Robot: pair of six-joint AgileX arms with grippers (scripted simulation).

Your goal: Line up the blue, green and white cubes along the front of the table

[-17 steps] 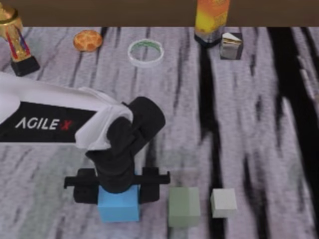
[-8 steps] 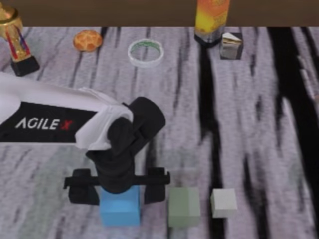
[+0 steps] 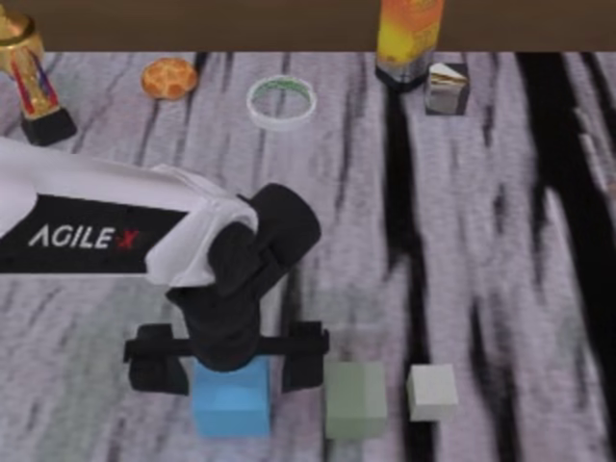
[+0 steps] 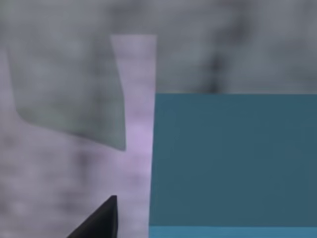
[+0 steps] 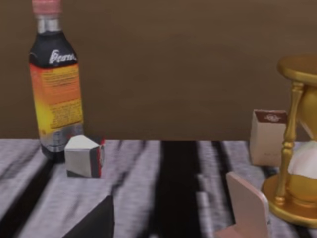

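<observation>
At the far left, along the back of the desk (image 3: 481, 173), stand a gold trophy (image 3: 29, 72), an orange disc (image 3: 168, 78) and a white ring (image 3: 281, 101). In front of them the left arm reaches in from the left edge, and its left claw (image 3: 227, 358) hangs over the blue cube (image 3: 231, 399), fingers spread wide to either side and clear of the cube's faces.

The blue cube sits at the front edge, with the green cube (image 3: 355, 399) just beside it on the right and the white cube (image 3: 431, 392) just beside that, all apart and in one row. In the left wrist view the blue cube (image 4: 233, 158) fills the near side with only bare desk to its left.

The row looks complete, so the step in hand is probably letting go of the blue cube. Next the claw should lift straight up, since the green cube stands close to its right finger.

Farther right at the back stand a bottle (image 3: 409, 38) and a shiny block (image 3: 447, 89). The right arm is out of the top view, and I cannot tell how its claw is set.
</observation>
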